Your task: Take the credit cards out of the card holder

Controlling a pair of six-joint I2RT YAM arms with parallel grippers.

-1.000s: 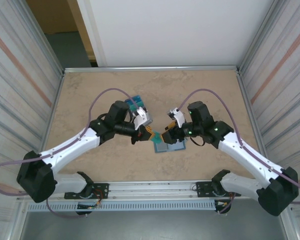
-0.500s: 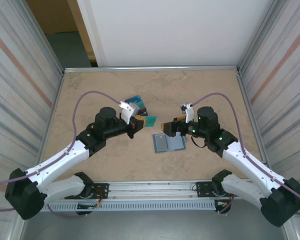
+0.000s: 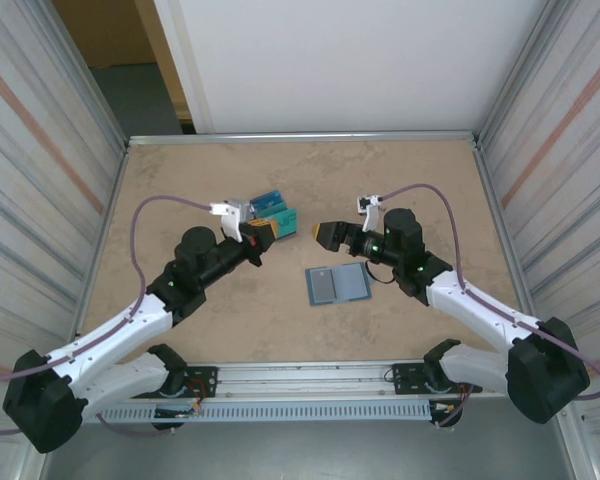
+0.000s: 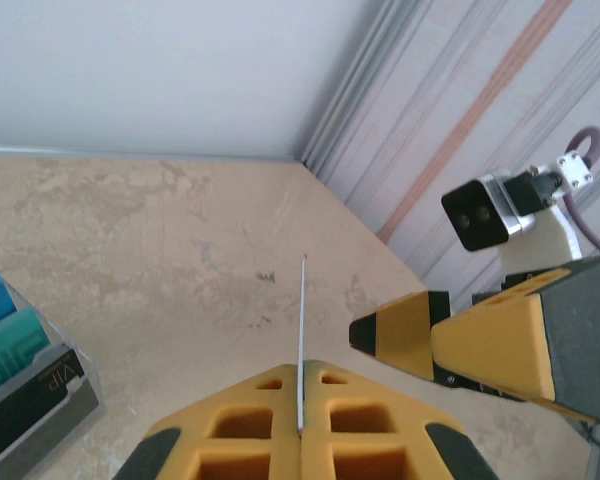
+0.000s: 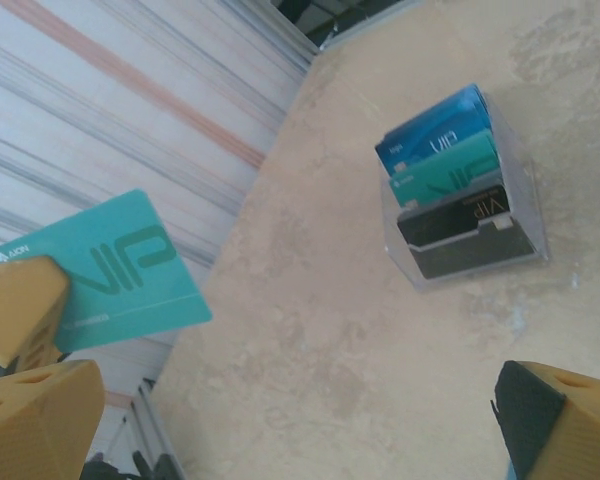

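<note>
holder [image 3: 338, 285] lies open and flat, well clear of the bench [image 3: 180, 190] edges, bare top all round. left fingers [image 3: 263, 231], off its far-left corner, are clamped on a teal card [image 5: 110, 268]. right fingers [image 3: 326, 235], just past its far edge, are spread wide. a second ago both sets met at the holder; now they're apart.

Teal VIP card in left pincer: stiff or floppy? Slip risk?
Thin teal plastic VIP card probably stiff: juts flat, unbent, from the left pincer. Edge-on a straight hairline, so likely light. Held by one end; might pivot.
</note>
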